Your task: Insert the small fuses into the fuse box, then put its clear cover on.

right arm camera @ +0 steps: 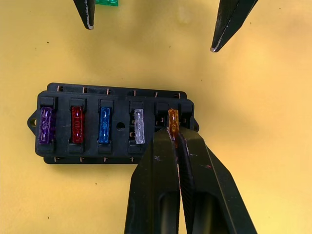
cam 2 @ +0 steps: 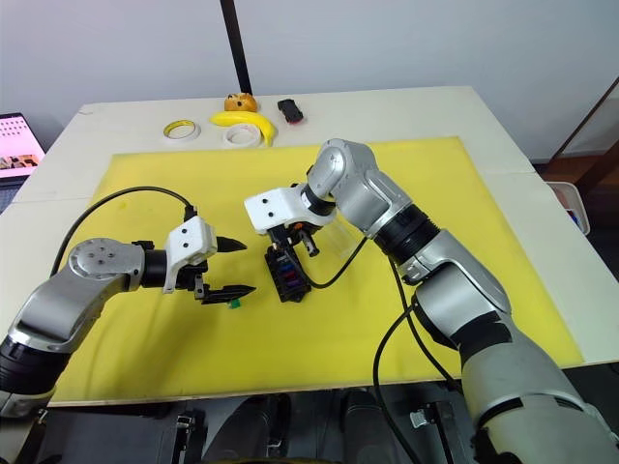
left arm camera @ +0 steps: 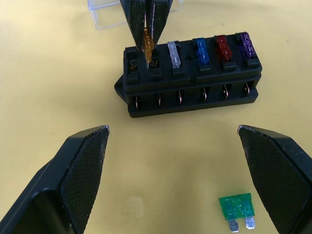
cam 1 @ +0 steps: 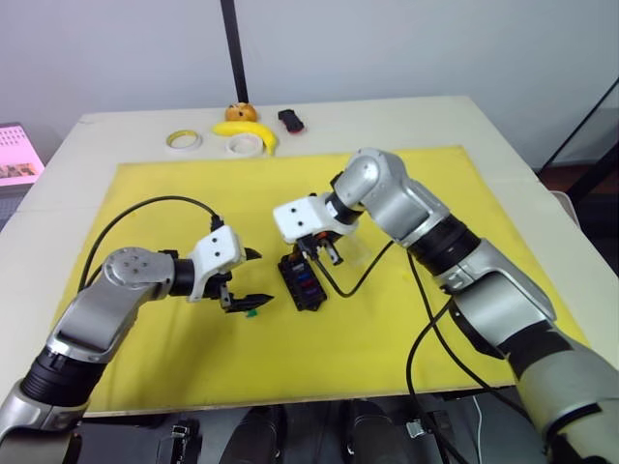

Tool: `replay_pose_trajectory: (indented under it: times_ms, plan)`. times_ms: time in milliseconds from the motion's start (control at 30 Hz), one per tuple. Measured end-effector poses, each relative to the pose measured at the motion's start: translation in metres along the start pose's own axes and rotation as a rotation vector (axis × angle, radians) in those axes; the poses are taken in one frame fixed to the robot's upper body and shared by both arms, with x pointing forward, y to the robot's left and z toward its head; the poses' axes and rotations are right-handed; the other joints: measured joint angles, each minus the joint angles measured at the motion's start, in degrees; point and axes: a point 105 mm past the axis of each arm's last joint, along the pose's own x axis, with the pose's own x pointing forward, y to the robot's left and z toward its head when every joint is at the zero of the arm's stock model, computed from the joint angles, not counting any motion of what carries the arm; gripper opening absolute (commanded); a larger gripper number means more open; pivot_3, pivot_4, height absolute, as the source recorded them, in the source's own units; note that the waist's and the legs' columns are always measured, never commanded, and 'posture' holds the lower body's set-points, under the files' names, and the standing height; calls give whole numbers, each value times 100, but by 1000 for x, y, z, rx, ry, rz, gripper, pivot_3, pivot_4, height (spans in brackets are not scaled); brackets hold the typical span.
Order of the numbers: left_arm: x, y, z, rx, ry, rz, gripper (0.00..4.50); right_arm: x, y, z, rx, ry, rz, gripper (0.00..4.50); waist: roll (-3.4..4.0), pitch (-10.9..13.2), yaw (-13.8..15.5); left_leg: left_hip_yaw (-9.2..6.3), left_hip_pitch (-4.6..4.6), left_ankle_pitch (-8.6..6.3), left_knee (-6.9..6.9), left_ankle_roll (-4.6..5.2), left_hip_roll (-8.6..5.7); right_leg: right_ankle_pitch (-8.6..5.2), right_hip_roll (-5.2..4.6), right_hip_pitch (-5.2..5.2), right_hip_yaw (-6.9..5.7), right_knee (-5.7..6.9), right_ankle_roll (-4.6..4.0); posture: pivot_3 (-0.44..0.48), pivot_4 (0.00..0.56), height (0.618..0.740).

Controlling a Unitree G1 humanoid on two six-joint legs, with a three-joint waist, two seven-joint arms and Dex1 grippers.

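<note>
Now right pincer (right arm camera: 174,139) pinches orange fuse (right arm camera: 172,122) over fuse box (right arm camera: 112,124).

Clear cover (left arm camera: 114,12): cut off by the frame edge in the left wrist view, outline incomplete. Orange fuse (right arm camera: 173,123): rear portion concealed between the right gripper (right arm camera: 176,141) fingers. Fuse box (cam 1: 302,278): far end hidden beneath that gripper in the head views.

From my remote seat this looks like a robotics lab: a pale desk (cam 1: 503,135) under a yellow mat (cam 1: 155,193), tape rolls (cam 1: 183,141) at eleven o'clock, and a plain wall (cam 1: 387,43) behind.
</note>
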Motion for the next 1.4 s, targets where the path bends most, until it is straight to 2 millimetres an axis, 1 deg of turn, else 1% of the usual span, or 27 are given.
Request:
replay_pose_trajectory:
  times_ms: [333, 600, 1033, 1400]
  plan:
    - [0, 0, 0, 0, -1, 1, 4439, 2, 4, -3, 8, 4, 24, 0, 0, 0, 0, 0, 0, 0, 0, 0, 0, 0, 0, 0, 0, 0, 0, 0, 150, 740]
    - [3, -1, 2, -5, -16, -2, 4439, 5, 3, -6, 13, 5, 28, 0, 0, 0, 1, 0, 0, 0, 0, 0, 0, 0, 0, 0, 0, 0, 0, 0, 150, 740]
    - [3, 0, 2, -5, -17, 15, 4439, 7, 1, -7, 0, 4, 32, 0, 0, 0, -3, 0, 1, 0, 1, -1, 0, 0, 0, 1, 0, 2, 0, 0, 150, 740]
    - [3, -3, -2, -11, -9, 10, 4439, 7, 1, -6, -12, 5, 32, 0, 0, 0, -4, 0, 1, 1, 1, -1, 0, 0, 0, 1, 0, 2, 0, 0, 150, 740]
